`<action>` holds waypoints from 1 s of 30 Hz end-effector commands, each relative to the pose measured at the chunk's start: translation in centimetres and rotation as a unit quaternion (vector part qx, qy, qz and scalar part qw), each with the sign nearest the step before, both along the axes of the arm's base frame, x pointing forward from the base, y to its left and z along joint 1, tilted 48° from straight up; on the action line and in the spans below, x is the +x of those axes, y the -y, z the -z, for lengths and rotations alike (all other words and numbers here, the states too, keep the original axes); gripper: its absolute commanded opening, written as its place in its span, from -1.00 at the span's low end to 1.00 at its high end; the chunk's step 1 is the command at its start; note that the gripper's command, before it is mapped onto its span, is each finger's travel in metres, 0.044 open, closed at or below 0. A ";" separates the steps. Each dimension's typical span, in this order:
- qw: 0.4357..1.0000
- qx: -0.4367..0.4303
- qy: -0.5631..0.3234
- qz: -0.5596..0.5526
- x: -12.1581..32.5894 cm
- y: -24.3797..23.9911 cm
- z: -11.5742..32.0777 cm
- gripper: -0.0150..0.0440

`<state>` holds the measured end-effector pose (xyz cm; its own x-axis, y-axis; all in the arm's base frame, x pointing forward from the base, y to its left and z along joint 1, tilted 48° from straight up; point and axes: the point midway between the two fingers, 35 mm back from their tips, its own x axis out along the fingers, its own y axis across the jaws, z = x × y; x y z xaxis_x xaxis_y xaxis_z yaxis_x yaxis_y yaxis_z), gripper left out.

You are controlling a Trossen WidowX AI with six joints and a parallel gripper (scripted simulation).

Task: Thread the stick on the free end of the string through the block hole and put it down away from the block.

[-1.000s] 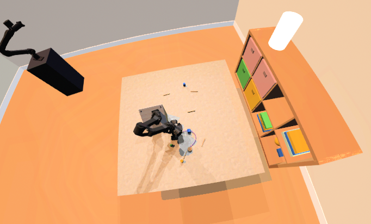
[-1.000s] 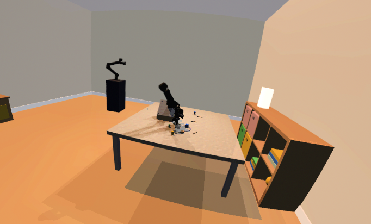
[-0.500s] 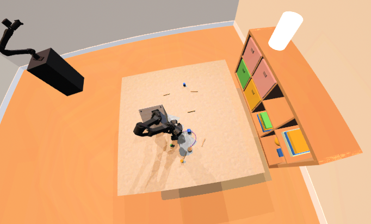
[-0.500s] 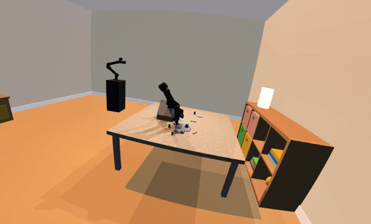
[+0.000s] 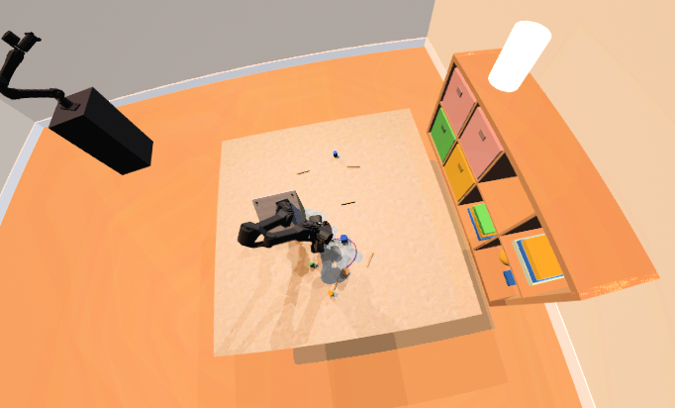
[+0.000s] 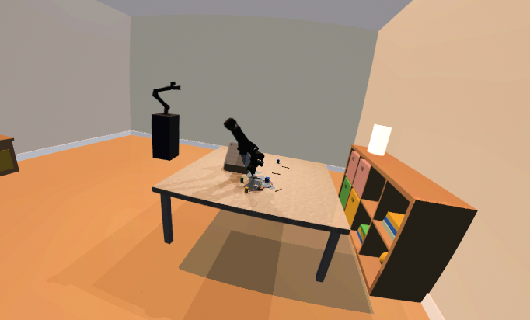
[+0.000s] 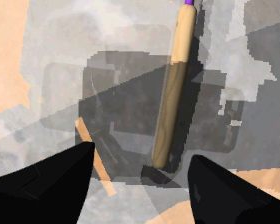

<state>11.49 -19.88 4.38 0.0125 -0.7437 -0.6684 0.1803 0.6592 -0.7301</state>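
Note:
The wooden stick lies in the wrist view with the purple string at its far end. My gripper is partly open, low over the table. The stick's near end lies between and just ahead of the fingertips, with a gap on both sides. In the top view the string curves from the round button to the small blue block and shows again on its left, near the gripper. Whether it runs through the hole is too small to tell. The arm hides the stick there.
A green piece and a yellow piece stand on the button's side of the arm. A loose stick lies right of the string. Other loose sticks and a blue piece lie farther back.

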 end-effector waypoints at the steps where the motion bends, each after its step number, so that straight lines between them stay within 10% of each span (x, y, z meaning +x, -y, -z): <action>1: 1.000 -0.017 0.008 0.003 0.3 -3.1 -4.1 0.22; 14: 1.000 -0.020 0.008 0.002 0.1 -3.5 -4.6 0.22; 23: 1.000 -0.014 0.004 0.001 0.2 -4.3 -4.7 1.00; 30: 1.000 -0.015 0.004 0.001 0.2 -5.6 -6.0 1.00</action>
<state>11.62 -14.52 9.78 0.0140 -0.7598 -0.6501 0.1797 0.6414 -0.7458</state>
